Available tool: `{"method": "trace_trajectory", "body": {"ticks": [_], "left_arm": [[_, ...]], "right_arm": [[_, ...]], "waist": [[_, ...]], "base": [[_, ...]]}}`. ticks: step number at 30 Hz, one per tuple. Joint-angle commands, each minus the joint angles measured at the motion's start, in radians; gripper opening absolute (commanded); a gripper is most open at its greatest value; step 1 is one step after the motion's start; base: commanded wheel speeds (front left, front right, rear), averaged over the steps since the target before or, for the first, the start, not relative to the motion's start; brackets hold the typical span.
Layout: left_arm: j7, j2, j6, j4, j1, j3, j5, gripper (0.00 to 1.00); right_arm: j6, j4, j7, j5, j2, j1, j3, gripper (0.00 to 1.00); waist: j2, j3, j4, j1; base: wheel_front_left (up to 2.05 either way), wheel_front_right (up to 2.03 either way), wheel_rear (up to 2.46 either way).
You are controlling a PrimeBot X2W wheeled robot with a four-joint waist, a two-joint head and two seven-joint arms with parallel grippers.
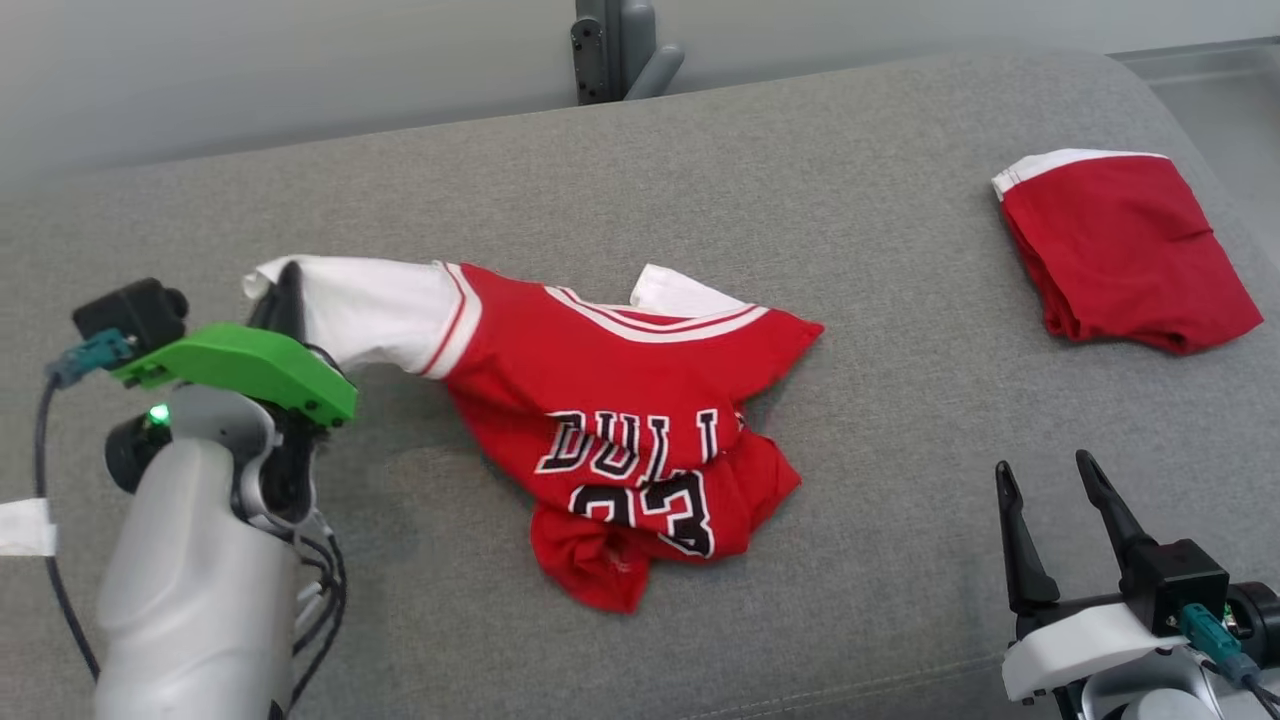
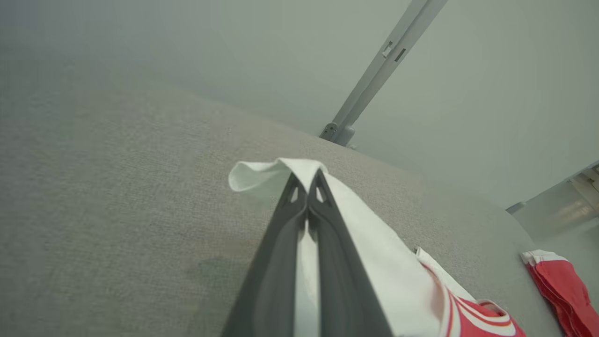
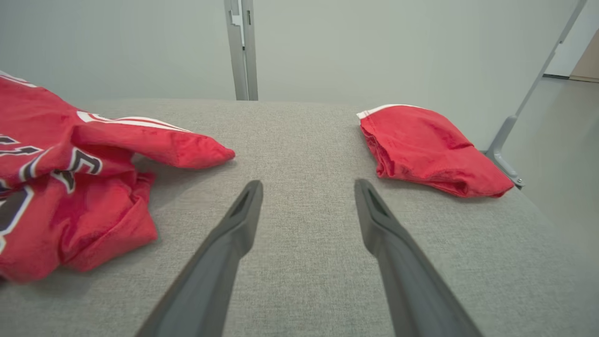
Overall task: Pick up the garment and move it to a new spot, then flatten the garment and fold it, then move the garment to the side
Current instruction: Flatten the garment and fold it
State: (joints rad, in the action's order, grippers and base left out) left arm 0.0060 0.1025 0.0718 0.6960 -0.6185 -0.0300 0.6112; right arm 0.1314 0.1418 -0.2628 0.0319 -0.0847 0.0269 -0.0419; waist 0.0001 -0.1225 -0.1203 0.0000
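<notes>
Head view: left tool [image 1: 288, 280] clamped on jersey's [image 1: 600, 400] white sleeve; jersey crumpled mid-cushion [image 1: 800, 180]. Left wrist view: jaws fully closed on cloth. Lift slowly, clear the cushion before moving. Right wrist view: right tool [image 3: 306, 187] wide open, empty, beside jersey.

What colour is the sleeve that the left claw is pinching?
White sleeve; the left wrist view shows it best.
</notes>
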Motion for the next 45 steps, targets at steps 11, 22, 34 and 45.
{"method": "trace_trajectory", "body": {"ticks": [11,22,34,45], "left_arm": [[0.001,0.089,-0.087,-0.16,-0.177,0.0,-0.067,0.0],[0.043,-0.027,-0.066,-0.216,-0.241,-0.158,-0.086,0.0],[-0.024,-0.048,-0.156,-0.212,-0.227,-0.764,0.204,0.0],[-0.105,-0.049,-0.114,-0.145,-0.289,-1.18,0.397,1.0]], "right_arm": [[-0.002,0.011,-0.003,-0.005,-0.001,0.01,0.02,1.0],[-0.002,0.025,-0.003,0.009,0.007,-0.001,0.034,1.0],[-0.002,0.042,-0.003,0.045,0.028,-0.084,0.071,1.0],[-0.002,0.074,-0.003,0.094,0.034,-0.11,0.073,1.0]], "waist": [[-0.0001,0.063,0.043,0.0],[-0.0001,0.07,-0.051,0.0],[-0.0001,-0.055,-0.258,0.0],[-0.0001,-0.112,-0.339,0.0]], "base": [[0.0,0.0,0.0],[0.0,0.0,0.0],[0.0,0.0,0.0],[0.0,0.0,0.0]]}}
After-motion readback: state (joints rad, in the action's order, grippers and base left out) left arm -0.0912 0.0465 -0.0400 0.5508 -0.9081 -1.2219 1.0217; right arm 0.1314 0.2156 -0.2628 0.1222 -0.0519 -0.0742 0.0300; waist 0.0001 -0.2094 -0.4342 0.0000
